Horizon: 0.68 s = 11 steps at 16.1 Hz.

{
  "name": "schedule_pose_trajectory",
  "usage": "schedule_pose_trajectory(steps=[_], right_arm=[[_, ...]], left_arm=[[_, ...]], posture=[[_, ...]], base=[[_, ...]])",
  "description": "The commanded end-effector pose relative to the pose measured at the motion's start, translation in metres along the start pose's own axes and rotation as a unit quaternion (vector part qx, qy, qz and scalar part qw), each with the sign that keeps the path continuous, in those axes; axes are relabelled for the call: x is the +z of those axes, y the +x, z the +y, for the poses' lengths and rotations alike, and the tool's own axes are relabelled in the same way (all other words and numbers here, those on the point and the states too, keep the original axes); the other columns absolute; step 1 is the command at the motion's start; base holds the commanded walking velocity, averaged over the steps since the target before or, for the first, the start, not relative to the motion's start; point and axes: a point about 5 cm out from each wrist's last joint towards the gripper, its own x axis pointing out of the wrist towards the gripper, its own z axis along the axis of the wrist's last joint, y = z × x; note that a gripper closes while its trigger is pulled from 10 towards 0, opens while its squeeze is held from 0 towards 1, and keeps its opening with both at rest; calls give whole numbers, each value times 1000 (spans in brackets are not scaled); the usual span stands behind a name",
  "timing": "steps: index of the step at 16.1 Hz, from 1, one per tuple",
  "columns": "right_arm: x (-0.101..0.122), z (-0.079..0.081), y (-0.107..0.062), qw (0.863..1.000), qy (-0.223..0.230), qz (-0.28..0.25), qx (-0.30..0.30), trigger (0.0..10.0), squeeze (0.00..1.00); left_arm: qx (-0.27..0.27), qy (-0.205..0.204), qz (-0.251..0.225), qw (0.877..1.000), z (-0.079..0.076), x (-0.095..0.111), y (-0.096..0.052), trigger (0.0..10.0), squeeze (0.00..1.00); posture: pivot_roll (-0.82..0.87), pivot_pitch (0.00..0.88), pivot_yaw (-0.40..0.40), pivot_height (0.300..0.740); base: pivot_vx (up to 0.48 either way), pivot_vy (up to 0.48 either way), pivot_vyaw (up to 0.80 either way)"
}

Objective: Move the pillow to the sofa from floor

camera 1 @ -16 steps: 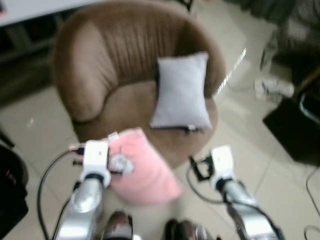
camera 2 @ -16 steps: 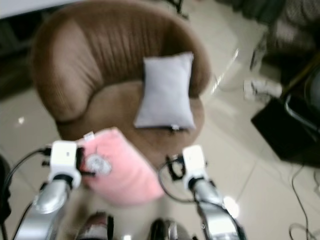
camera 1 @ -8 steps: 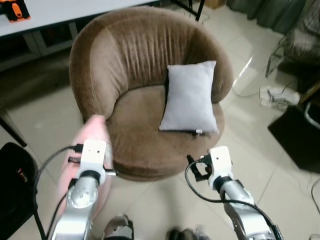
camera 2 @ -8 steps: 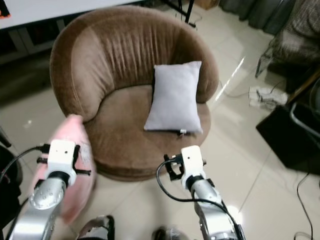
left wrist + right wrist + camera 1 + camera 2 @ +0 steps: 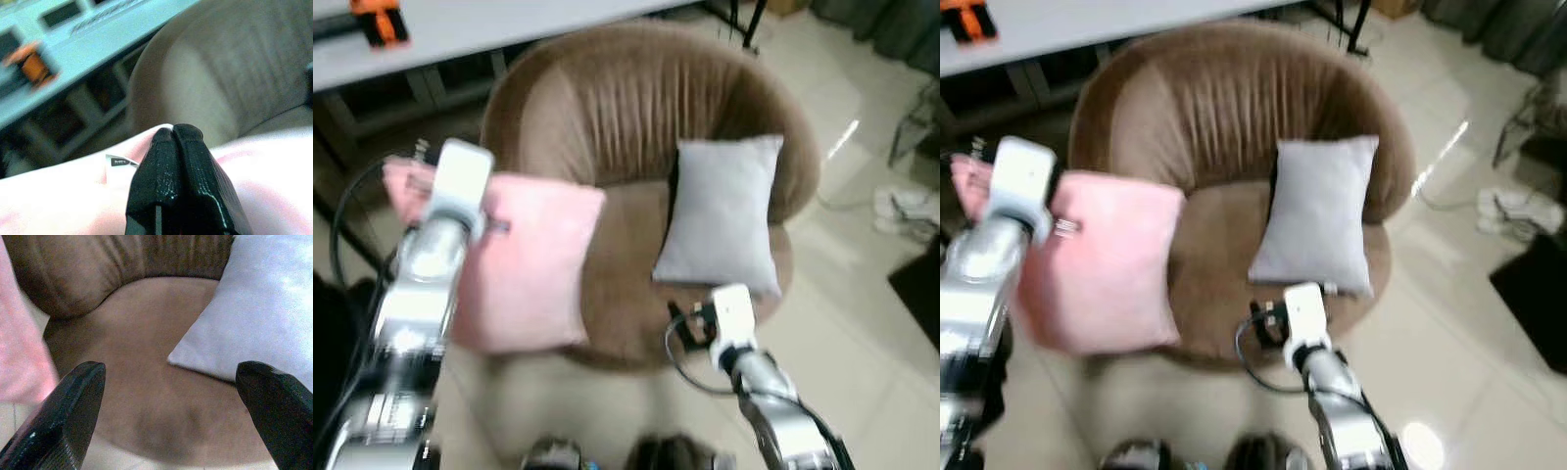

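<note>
Already the pink pillow is off the floor, hanging at the brown sofa's nine o'clock edge, not yet on its seat. The left gripper, clenched on the pillow's corner, is raised high. The right gripper, fingers spread and empty, points at the seat beside the grey pillow.
</note>
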Motion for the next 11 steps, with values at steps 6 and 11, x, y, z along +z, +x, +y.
schedule_pose_trajectory(steps=[6,11], right_arm=[[-10,0,-2,999,17,8,-31,10000,0],[-9,13,0,999,28,2,-28,10000,0]], left_arm=[[-103,56,-84,990,-15,69,41,10000,0],[-92,90,-104,986,11,114,63,10000,0]], posture=[[176,148,-13,740],[167,146,43,740]], base=[[240,0,0],[0,0,0]])
